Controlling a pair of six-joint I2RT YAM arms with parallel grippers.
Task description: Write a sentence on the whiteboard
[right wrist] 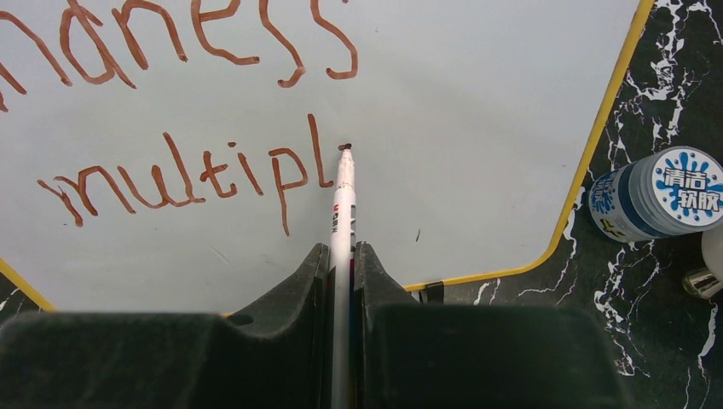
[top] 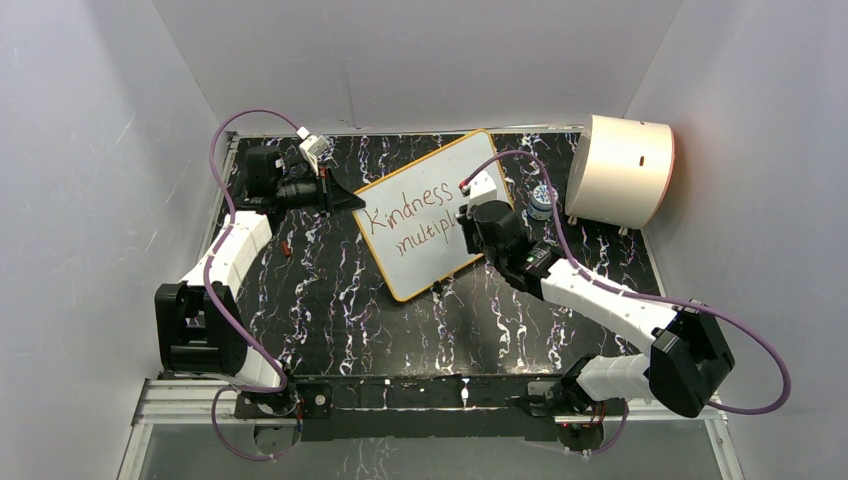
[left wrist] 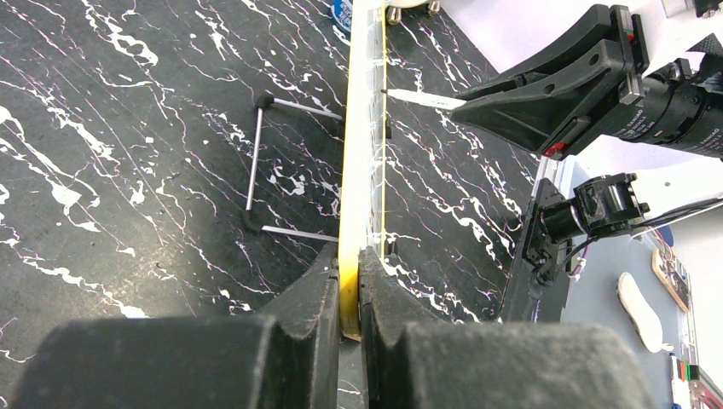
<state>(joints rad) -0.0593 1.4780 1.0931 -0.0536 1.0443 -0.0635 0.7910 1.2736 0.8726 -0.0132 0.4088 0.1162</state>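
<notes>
The whiteboard (top: 425, 272) with its thin yellow rim stands tilted on the black marbled mat. The sentence (top: 412, 208) in dark red reads "Kindness" and below it "multipl" (right wrist: 179, 181). My left gripper (top: 353, 199) is shut on the board's left edge, and in the left wrist view its jaws (left wrist: 349, 260) pinch the yellow rim (left wrist: 355, 170). My right gripper (right wrist: 343, 252) is shut on a white marker (right wrist: 343, 204). The marker's tip rests on the board just right of the last "l". From above, the right gripper (top: 466, 214) covers the end of the second line.
A cream half-cylinder drum (top: 622, 170) stands at the back right. A small blue-and-white bottle (right wrist: 655, 192) lies just off the board's right edge (top: 541, 199). A wire stand (left wrist: 256, 162) props the board from behind. Grey walls enclose the mat.
</notes>
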